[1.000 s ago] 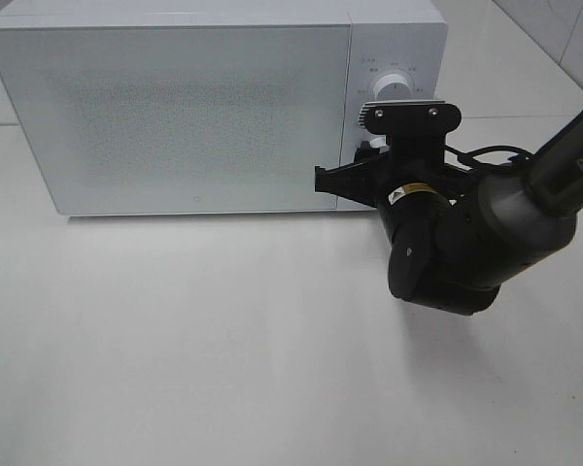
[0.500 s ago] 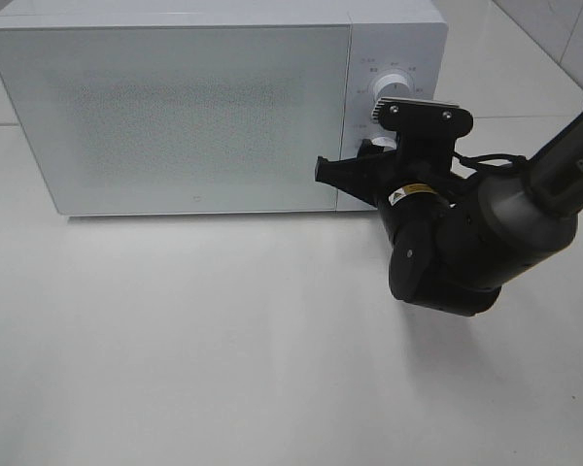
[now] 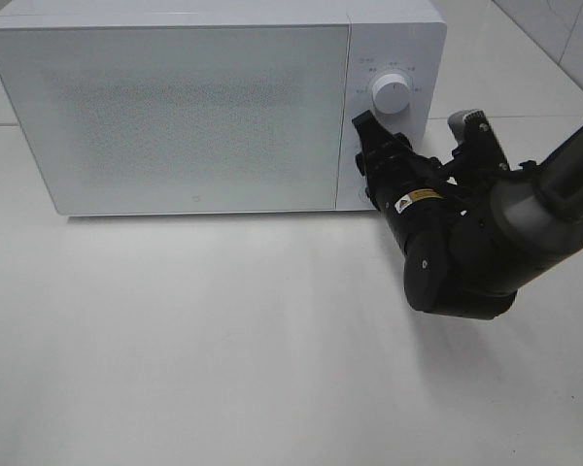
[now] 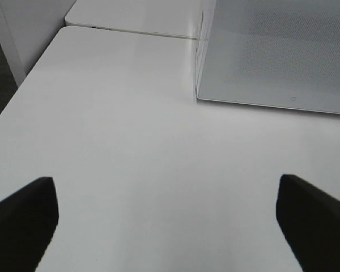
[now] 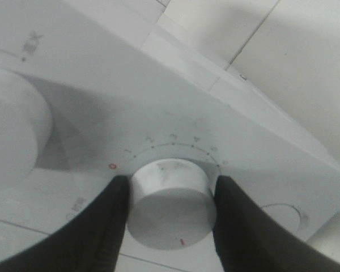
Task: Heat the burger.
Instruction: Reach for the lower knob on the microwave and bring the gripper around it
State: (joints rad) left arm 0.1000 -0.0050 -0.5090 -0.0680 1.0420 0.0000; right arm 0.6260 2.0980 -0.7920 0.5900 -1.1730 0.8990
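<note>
The burger is hidden; the white microwave [image 3: 175, 116] has its door shut. My right gripper [image 3: 371, 163] is at the control panel, shut on the lower knob [image 5: 171, 204], with one finger [image 5: 110, 226] on each side of it. The knob's red mark sits at the near edge, away from the numbered scale. The upper knob [image 3: 391, 95] is free and also shows in the right wrist view [image 5: 11, 136]. My left gripper [image 4: 170, 226] is open and empty above the bare table, away from the microwave's corner [image 4: 199, 96]. It does not show in the high view.
The white table [image 3: 223, 340] spreads in front of the microwave. The right arm's dark body [image 3: 476, 243] hangs over the table at the right, in front of the control panel. A table edge [image 4: 22, 85] runs along one side in the left wrist view.
My right wrist has rolled while on the lower knob: the camera mount swung from above the gripper round to its right, and the fingers turned with it.
</note>
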